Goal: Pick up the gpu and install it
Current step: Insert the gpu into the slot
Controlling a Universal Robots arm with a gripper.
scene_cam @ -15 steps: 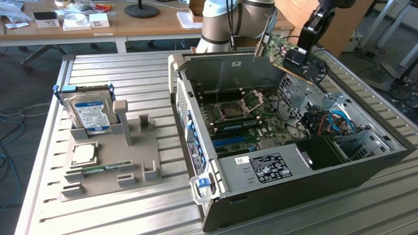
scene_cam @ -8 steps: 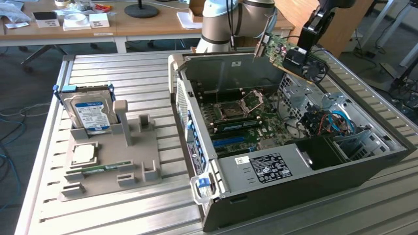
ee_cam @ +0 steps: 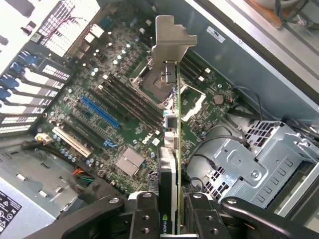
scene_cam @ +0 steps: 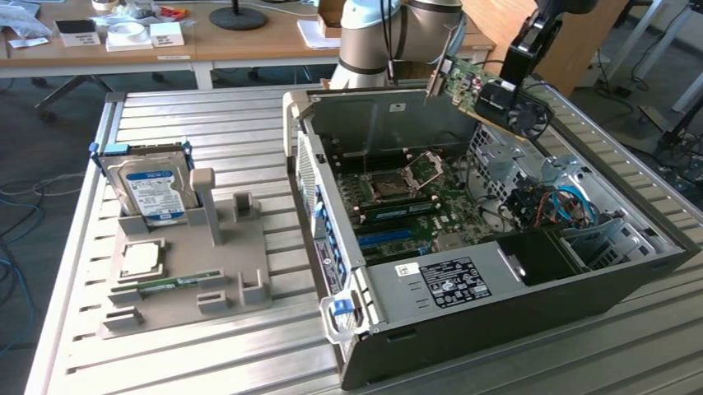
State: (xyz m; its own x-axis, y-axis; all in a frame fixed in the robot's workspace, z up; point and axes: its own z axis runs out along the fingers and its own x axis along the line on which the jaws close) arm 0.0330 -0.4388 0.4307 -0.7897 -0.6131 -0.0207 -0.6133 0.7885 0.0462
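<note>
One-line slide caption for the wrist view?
The gpu, clamped in the jaws, hangs edge-on over the motherboard inside the open case, not yet in a slot.

I see the gpu point(scene_cam: 491, 92) as a matt greenish circuit board with a black plastic shroud and a bare silver metal bracket point(ee_cam: 172, 40). The tool point(ee_cam: 172, 219) looks matt black. The case point(scene_cam: 516, 304) is dull grey sheet metal, the tabletop point(scene_cam: 220, 354) is ribbed, brushed metal, and the holder point(scene_cam: 187, 280) is smooth grey plastic.
</note>
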